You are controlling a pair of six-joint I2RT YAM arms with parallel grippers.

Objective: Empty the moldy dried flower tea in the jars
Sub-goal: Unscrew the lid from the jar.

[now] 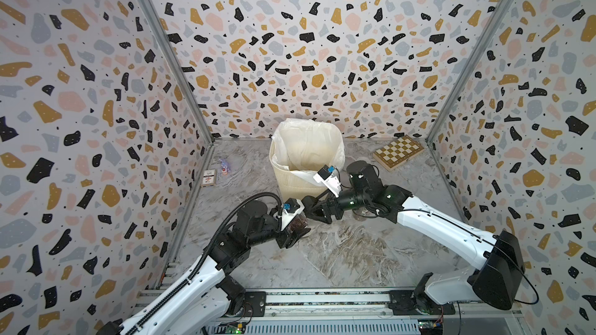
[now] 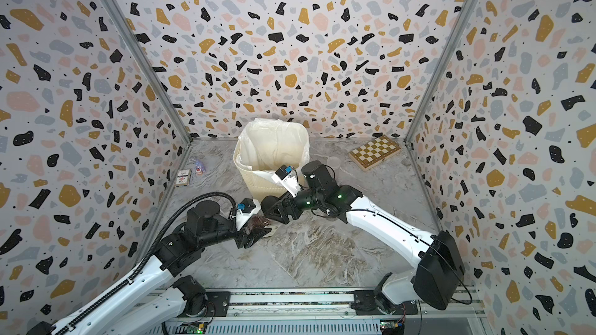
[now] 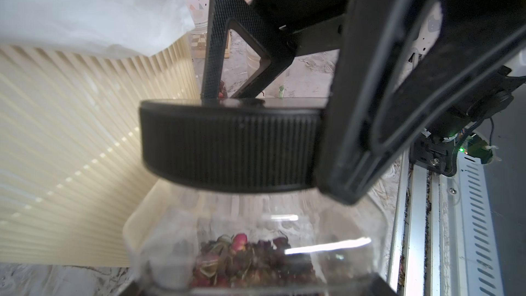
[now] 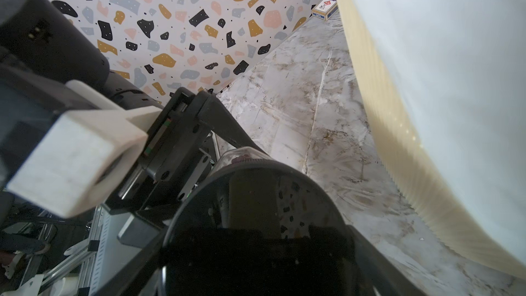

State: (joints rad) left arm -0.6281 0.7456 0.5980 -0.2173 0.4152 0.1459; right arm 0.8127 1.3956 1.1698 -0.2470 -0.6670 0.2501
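A squat clear jar (image 1: 298, 224) (image 2: 258, 222) hangs tilted just above the table, in front of the bin. My left gripper (image 1: 295, 233) (image 2: 253, 235) is shut on its body. In the left wrist view, the moldy dried flower tea (image 3: 250, 257) lies as reddish-brown buds inside the clear wall (image 3: 327, 223). The wide ribbed black lid (image 3: 227, 149) (image 4: 256, 195) is on the jar. My right gripper (image 1: 317, 212) (image 2: 277, 212) straddles that lid. One of its fingers (image 3: 216, 38) is behind the lid and the other presses its near side.
The cream ribbed bin (image 1: 290, 185) (image 2: 254, 185), lined with a white bag, stands right behind both grippers. A chessboard (image 1: 398, 153) lies at the back right. By the left wall are a card box (image 1: 208, 177) and a small toy (image 1: 224, 167). A clear round lid (image 2: 333, 162) lies beside the bin.
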